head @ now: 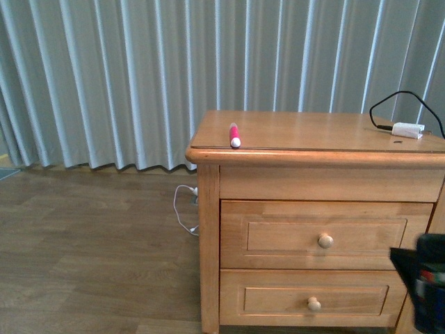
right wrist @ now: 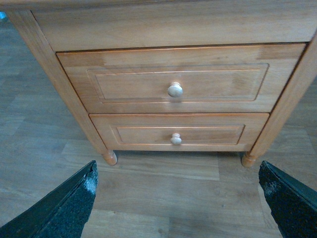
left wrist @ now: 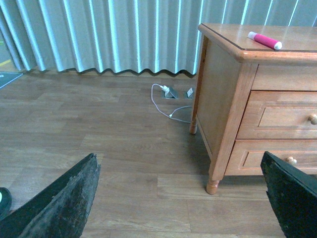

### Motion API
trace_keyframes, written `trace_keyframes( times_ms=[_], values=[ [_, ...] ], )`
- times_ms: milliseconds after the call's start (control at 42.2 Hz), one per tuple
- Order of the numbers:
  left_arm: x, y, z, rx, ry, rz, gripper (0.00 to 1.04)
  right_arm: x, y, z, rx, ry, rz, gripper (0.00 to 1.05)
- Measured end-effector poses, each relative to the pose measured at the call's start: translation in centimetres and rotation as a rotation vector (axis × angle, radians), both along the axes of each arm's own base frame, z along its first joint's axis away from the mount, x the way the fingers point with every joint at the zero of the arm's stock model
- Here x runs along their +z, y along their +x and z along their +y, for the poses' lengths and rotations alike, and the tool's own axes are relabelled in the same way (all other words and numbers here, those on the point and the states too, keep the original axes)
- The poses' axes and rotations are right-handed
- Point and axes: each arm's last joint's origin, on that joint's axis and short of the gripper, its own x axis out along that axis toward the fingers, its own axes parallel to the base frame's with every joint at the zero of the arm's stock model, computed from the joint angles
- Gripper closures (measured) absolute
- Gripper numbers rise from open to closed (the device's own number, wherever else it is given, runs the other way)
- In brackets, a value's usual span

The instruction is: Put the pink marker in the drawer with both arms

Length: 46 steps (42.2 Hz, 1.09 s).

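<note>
Task at its start: the pink marker (head: 234,135) lies on the nightstand (head: 208,229) top, at its near-left edge. The drawer (head: 325,235) is closed and its knob (right wrist: 174,89) untouched. Left tool (left wrist: 178,155) and right tool (right wrist: 178,163): fingers wide apart, empty, touching nothing. The right tool faces the drawer fronts.

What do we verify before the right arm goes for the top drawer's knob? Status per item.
1. Is the top drawer open for the drop: not ok, it is shut.
2. Its knob unobstructed in the right wrist view: ok.
3. Spread, empty right fingers: ok.
4. Spread, empty left fingers: ok.
5. Free-lying pink marker on the nightstand top, near its front edge: ok.
6. Knob within reach: cannot tell.
</note>
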Motion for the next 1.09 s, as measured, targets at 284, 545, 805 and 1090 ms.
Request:
trace_keyframes(
  times_ms=[284,545,805,1090],
  values=[
    [0.0,0.0,0.0,0.000,0.000,0.000,0.06,-2.8,7.7,3.4,-0.025,-0.028,0.019,0.09],
    [0.0,0.0,0.0,0.000,0.000,0.000,0.06,-5.1,13.2,4.6,-0.047,-0.043,0.028,0.09],
    [0.0,0.0,0.0,0.000,0.000,0.000,0.06,-7.2,16.8,5.0,-0.049,-0.061,0.042,0.09],
    [0.0,0.0,0.0,0.000,0.000,0.000,0.06,-9.3,20.1,4.5,-0.056,-0.081,0.062,0.09]
  ],
)
